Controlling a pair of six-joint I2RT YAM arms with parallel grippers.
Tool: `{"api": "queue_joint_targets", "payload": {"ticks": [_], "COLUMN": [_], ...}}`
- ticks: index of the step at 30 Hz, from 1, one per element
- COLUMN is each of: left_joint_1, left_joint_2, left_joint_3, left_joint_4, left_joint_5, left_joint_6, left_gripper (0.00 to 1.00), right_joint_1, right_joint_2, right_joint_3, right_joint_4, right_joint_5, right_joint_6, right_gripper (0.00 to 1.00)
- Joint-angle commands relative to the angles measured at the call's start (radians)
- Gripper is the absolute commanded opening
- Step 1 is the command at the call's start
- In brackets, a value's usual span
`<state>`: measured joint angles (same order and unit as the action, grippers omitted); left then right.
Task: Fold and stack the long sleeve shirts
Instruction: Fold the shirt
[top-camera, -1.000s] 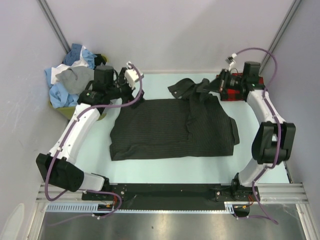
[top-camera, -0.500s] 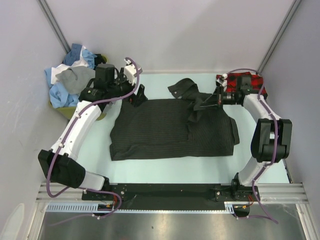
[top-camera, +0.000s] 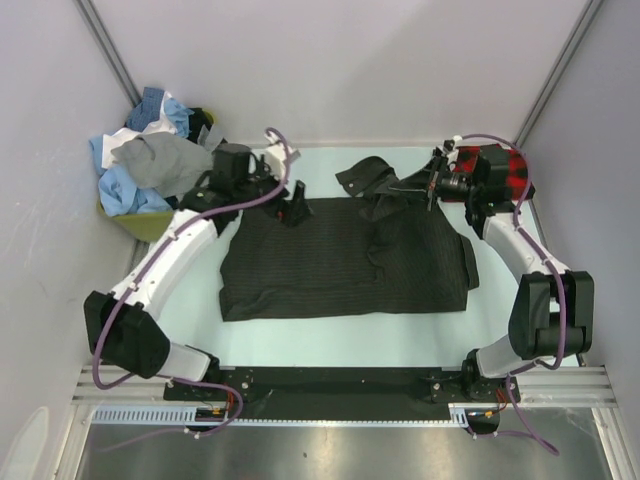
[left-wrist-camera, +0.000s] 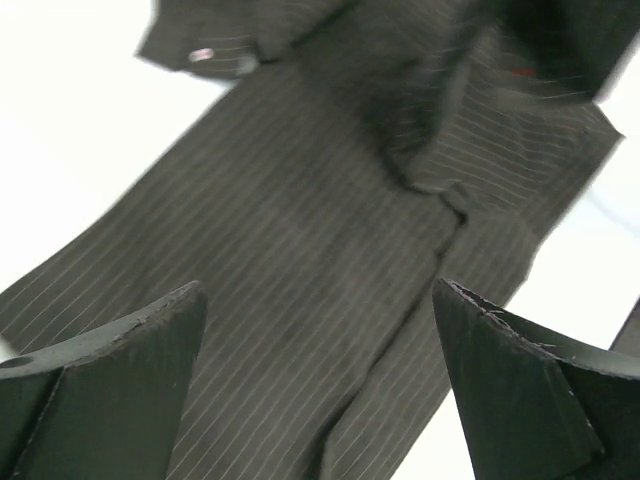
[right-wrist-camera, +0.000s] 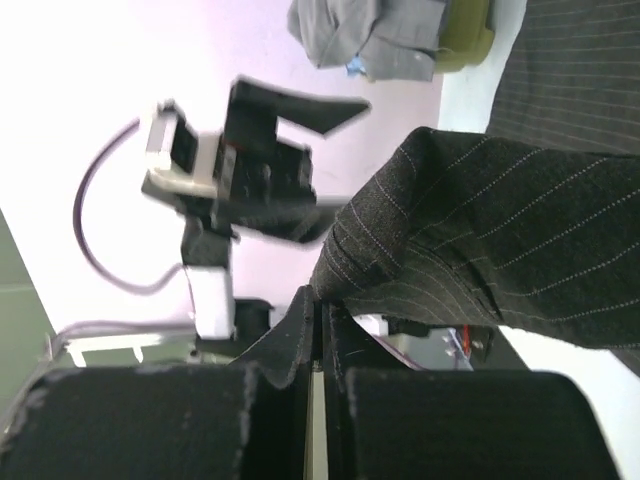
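I am swinging my left pincer (top-camera: 294, 208) rightward out of the upper left of the frame — it is now hanging over the top left edge of the charcoal pinstriped shirt (top-camera: 340, 262). My right pincer (top-camera: 432, 187), pinching a fold (top-camera: 398, 192) of that shirt, is rising again after dipping toward centre right — and my right arm (top-camera: 520, 245) is dropping lower, uncovering more of the red plaid shirt (top-camera: 508, 162) at upper right.

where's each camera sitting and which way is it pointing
Top external: above and behind, looking down at the table and pinstriped shirt; left arm and right arm show.
Left wrist: looks down at the shirt past the open left pincer.
Right wrist: looks sideways toward the left arm; right pincer shut on a shirt fold.
Shared: all see the shirt.
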<state>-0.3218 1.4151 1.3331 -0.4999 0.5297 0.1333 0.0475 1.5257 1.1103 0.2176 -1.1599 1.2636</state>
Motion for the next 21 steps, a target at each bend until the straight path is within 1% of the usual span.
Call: {"api": "queue_joint_targets", "payload": {"ticks": [1, 2, 4, 6, 7, 10, 11, 12, 13, 15, 19, 21], "left_joint_1": [-0.154, -0.170, -0.218, -0.270, -0.286, -0.344, -0.356, -0.376, -0.381, -0.390, -0.418, -0.425], "left_joint_2": [-0.021, 0.005, 0.037, 0.067, 0.068, 0.074, 0.077, 0.087, 0.093, 0.110, 0.188, 0.203], "left_joint_3": [-0.021, -0.017, -0.005, 0.005, 0.000, -0.026, -0.034, -0.038, -0.041, -0.038, 0.017, 0.037], "left_joint_4": [0.176, 0.223, 0.262, 0.308, 0.352, 0.446, 0.466, 0.486, 0.539, 0.575, 0.580, 0.577], "left_joint_5": [-0.019, -0.017, -0.007, -0.016, -0.022, -0.086, -0.109, -0.172, -0.192, -0.224, -0.253, -0.281], "left_joint_6": [-0.069, -0.093, -0.167, -0.204, -0.242, -0.293, -0.297, -0.300, -0.323, -0.357, -0.373, -0.370], "left_gripper": [0.99, 0.99, 1.00, 1.00, 0.99, 0.98, 0.96, 0.96, 0.95, 0.93, 0.86, 0.74], "right_joint_1": [0.009, 0.012, 0.020, 0.037, 0.040, 0.046, 0.048, 0.048, 0.048, 0.049, 0.051, 0.051], "right_joint_2": [-0.036, -0.038, -0.044, -0.050, -0.062, -0.084, -0.085, -0.087, -0.088, -0.090, -0.093, -0.101], "right_joint_3": [-0.084, -0.098, -0.122, -0.136, -0.141, -0.155, -0.156, -0.155, -0.152, -0.145, -0.132, -0.127], "right_joint_4": [0.110, 0.130, 0.179, 0.209, 0.219, 0.226, 0.232, 0.236, 0.239, 0.240, 0.238, 0.238], "right_joint_5": [0.124, 0.129, 0.157, 0.189, 0.203, 0.244, 0.246, 0.244, 0.243, 0.240, 0.232, 0.224], "right_joint_6": [0.157, 0.195, 0.215, 0.247, 0.250, 0.249, 0.250, 0.253, 0.253, 0.250, 0.247, 0.246], "right_gripper": [0.00, 0.00, 0.00, 0.00, 0.00, 0.00, 0.00, 0.00, 0.00, 0.00, 0.00, 0.00]}}
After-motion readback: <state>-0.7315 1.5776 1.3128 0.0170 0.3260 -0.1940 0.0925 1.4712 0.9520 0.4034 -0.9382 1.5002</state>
